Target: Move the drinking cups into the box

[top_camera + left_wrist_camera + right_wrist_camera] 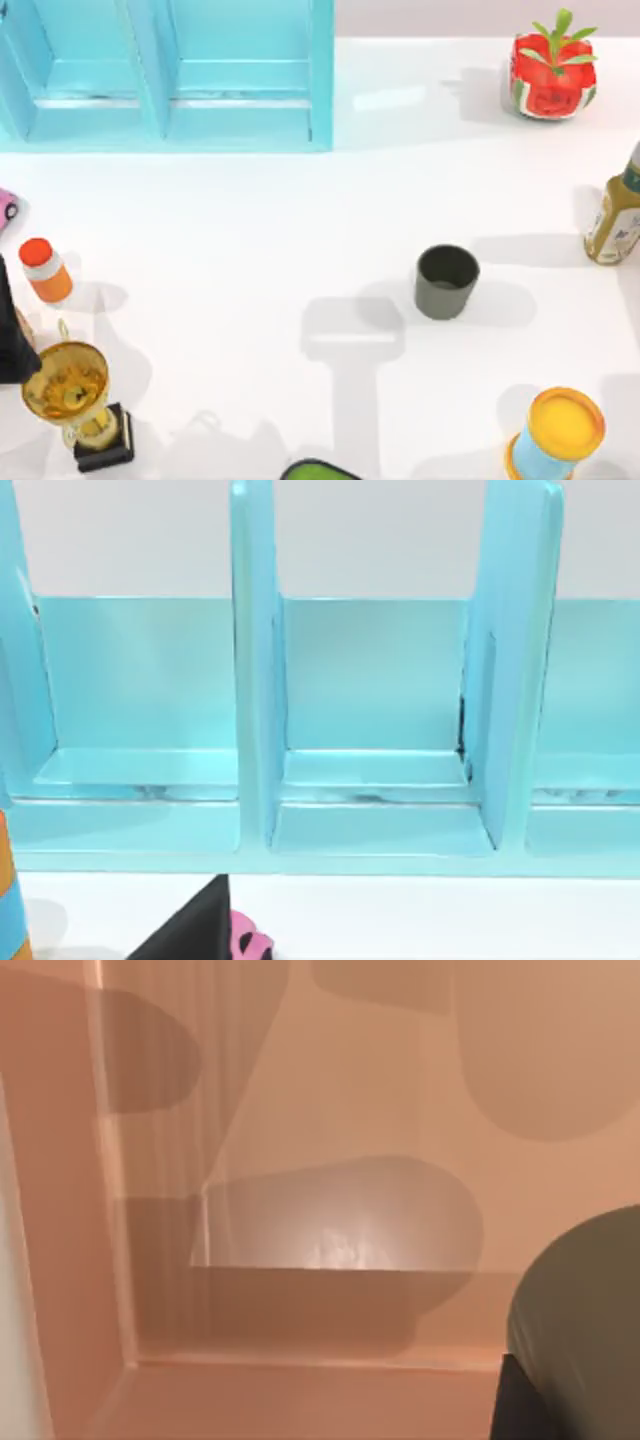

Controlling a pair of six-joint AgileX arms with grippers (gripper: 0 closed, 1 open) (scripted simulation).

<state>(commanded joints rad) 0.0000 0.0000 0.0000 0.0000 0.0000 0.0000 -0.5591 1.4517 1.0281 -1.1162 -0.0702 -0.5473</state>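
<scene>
One dark grey drinking cup stands upright on the white table, right of centre, with nothing touching it. The turquoise box with inner dividers fills the far left of the table. In the left wrist view its compartments face the camera and hold nothing. A dark part of my left arm shows at the table's left edge, beside the gold trophy. A dark grey rounded shape sits at the edge of the right wrist view; I cannot tell what it is.
An orange-capped bottle and a pink object are at the left. A watermelon-patterned pot stands far right, a sauce bottle at the right edge, a yellow-lidded blue can at the near right, and a black-rimmed green object at the front edge.
</scene>
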